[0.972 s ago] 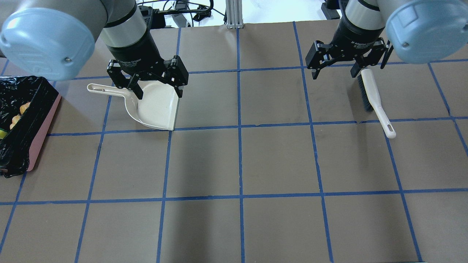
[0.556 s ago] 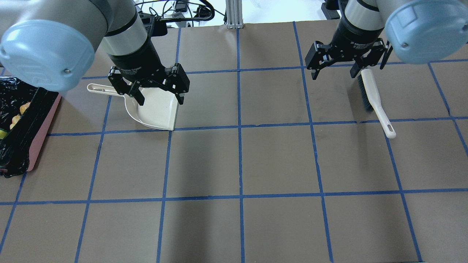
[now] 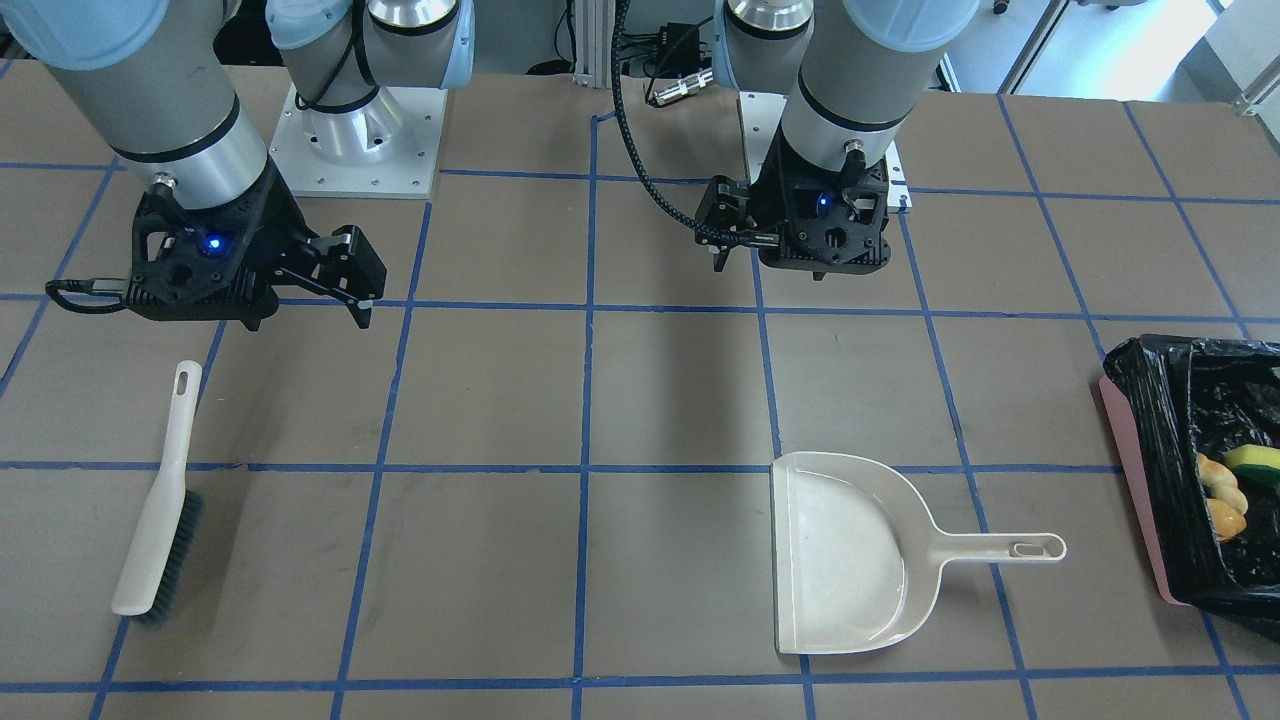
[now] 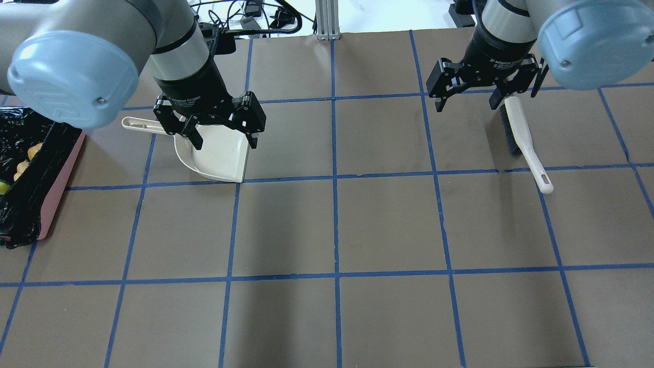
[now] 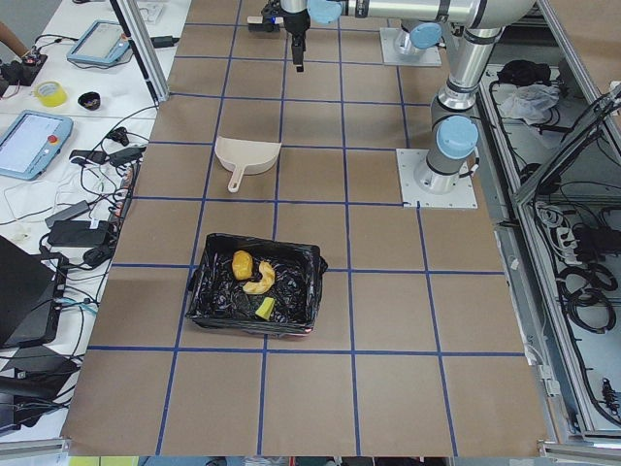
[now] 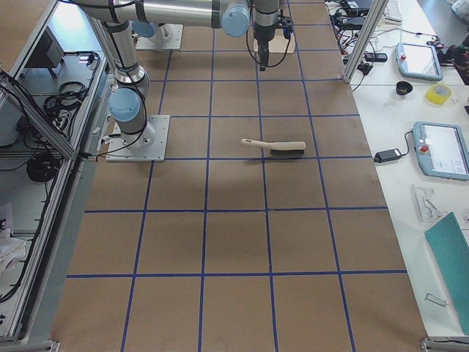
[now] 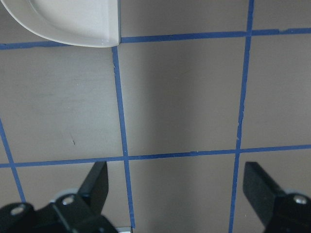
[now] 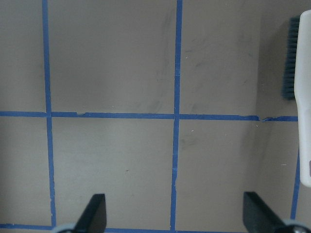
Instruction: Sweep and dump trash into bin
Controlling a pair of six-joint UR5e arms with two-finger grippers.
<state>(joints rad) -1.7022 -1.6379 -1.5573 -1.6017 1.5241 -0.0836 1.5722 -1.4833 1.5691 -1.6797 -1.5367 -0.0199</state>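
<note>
**A:** How many pieces of trash are you counting?

**B:** Three: an amber lump [image 5: 242, 264], a pale yellow crescent [image 5: 260, 280] and a green-and-yellow wedge [image 5: 265, 308]. All are sitting inside the one bin [image 3: 1132, 470], which is standing at the left end of the tabletop [image 4: 388, 225].

**A:** And the sweeping gear?

**B:** One dustpan [image 3: 840, 550] and one brush [image 3: 160, 500], lying on the tabletop well apart. The dustpan's long axis is running across the tabletop, with its handle pointing at the bin and its mouth facing the middle. The brush is lying the other way, its handle end pointing toward the robot's base and its bristles facing the middle.

**A:** What are the two arms doing?

**B:** Both are aiming their tools straight down, above the tabletop. The left tool [image 4: 224, 140] is hanging near the dustpan without touching it, fingers spread wide and gripping nothing. The right tool [image 4: 466, 105] is hanging beside the brush, apart from it, spread just as wide and also gripping nothing.
</note>
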